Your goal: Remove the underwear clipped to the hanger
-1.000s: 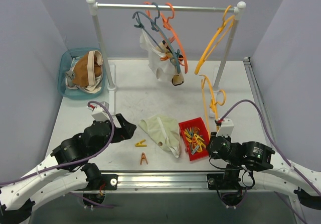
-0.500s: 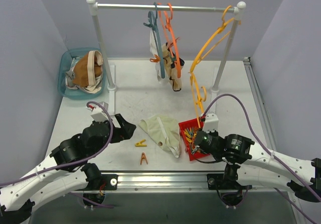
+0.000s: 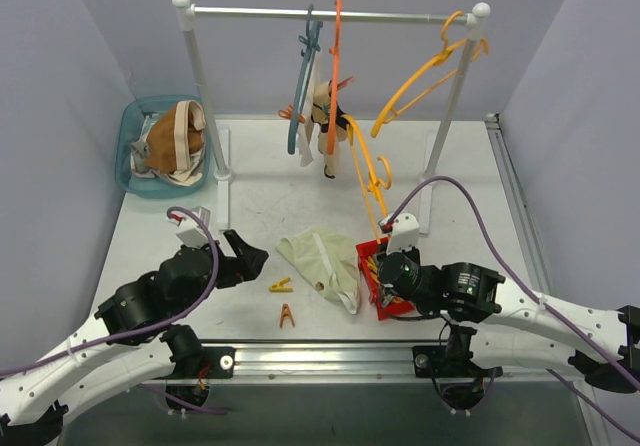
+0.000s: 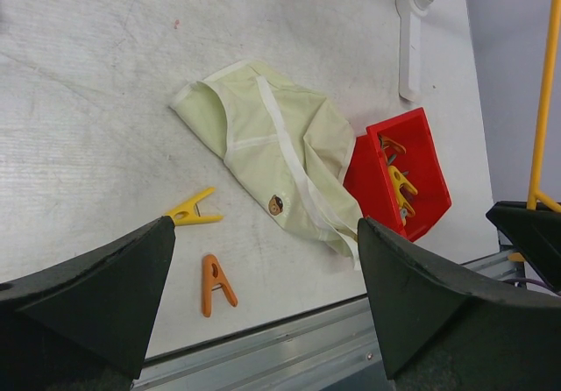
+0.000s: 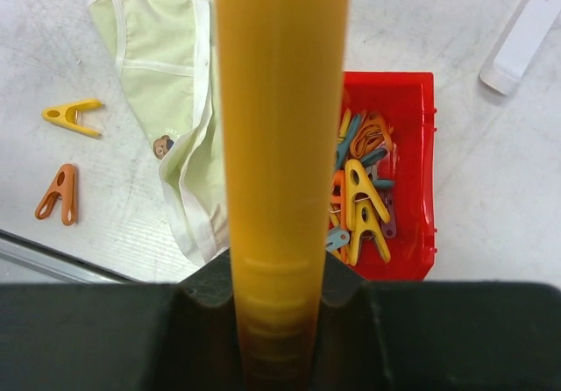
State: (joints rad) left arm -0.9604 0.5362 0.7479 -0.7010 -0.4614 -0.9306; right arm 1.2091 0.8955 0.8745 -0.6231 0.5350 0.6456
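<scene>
Underwear (image 4: 280, 159) lying beyond spread left fingers (image 4: 88, 295), right fingers (image 5: 203, 287) clamping yellow hanger (image 5: 280, 145)

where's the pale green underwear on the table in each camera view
Top external: pale green underwear, mid-table, toward the near edge.
Left wrist: picture centre.
Right wrist: upper left, partly behind the yellow hanger.
Shared landmark: yellow clothespin, just left of it in all three.
</scene>
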